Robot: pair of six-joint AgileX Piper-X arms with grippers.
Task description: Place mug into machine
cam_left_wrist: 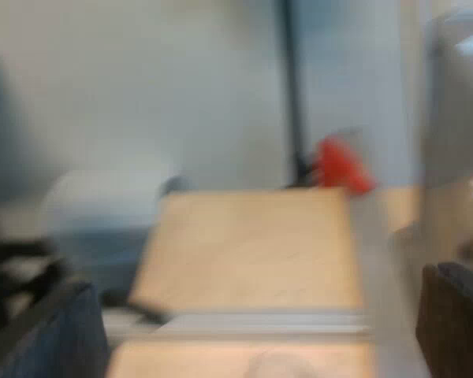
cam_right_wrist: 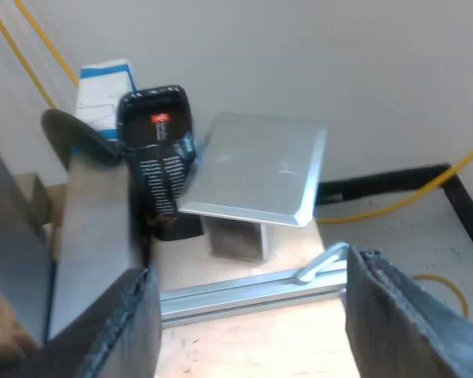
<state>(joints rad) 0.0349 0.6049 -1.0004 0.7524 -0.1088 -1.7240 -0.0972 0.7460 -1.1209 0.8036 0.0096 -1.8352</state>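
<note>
My left gripper (cam_left_wrist: 252, 315) is open over a wooden table top (cam_left_wrist: 244, 244), with nothing between its dark fingers (cam_left_wrist: 457, 315). Beyond the table's far edge shows a red object at the end of a grey rail (cam_left_wrist: 343, 165), next to the pale grey espresso machine (cam_left_wrist: 457, 102); this view is smeared by motion. My right gripper (cam_right_wrist: 251, 272) is also open and holds nothing. It hangs above an aluminium rail (cam_right_wrist: 252, 287) on the table, facing a silver metal platform (cam_right_wrist: 260, 169).
A black device with a red label (cam_right_wrist: 158, 157) stands against the silver platform, with a blue and white box (cam_right_wrist: 102, 87) behind it. A grey upright slab (cam_right_wrist: 91, 228) rises close to one right finger. Yellow cable (cam_right_wrist: 394, 201) lies on the floor.
</note>
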